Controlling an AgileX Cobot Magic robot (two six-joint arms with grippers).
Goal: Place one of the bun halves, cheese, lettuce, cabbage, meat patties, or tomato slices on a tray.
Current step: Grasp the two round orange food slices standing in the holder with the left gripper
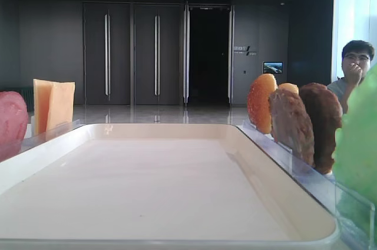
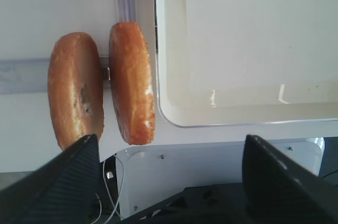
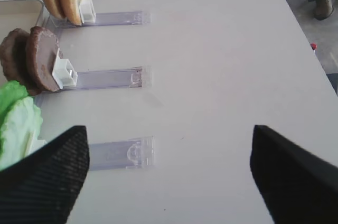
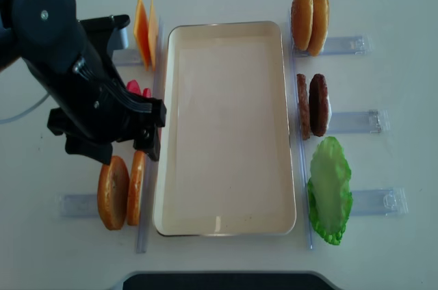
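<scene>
Two black fingers (image 2: 58, 182) of the left gripper (image 2: 169, 182) are filling the lower corners of the left wrist view, spread wide with nothing between them. Just beyond them two bun halves (image 2: 132, 81) are standing on edge in a clear rack (image 2: 21, 75), right beside the rounded corner of the cream tray (image 2: 174, 113). The fingers' bases are cut off by the picture's bottom edge.

From overhead, the left arm (image 4: 75, 78) is hovering over the table's left side, covering most of the pinkish-red tomato slices (image 4: 133, 86) so only a sliver is showing. Orange cheese (image 4: 142, 33) is standing upright above it, near the tray's (image 4: 164, 133) far left corner.

Along the tray's right side, another bun pair (image 4: 309, 20), two brown meat patties (image 4: 313, 105) and green lettuce (image 4: 330, 191) are sitting in their own racks.

In the right wrist view, the right gripper (image 3: 169, 174) is showing two dark fingers (image 3: 50, 176) standing far apart over bare table, holding nothing. This gripper is not appearing in the overhead view.

In the low table-level view a seated person (image 1: 355, 70) is partly hidden behind the patties and blurred lettuce.
</scene>
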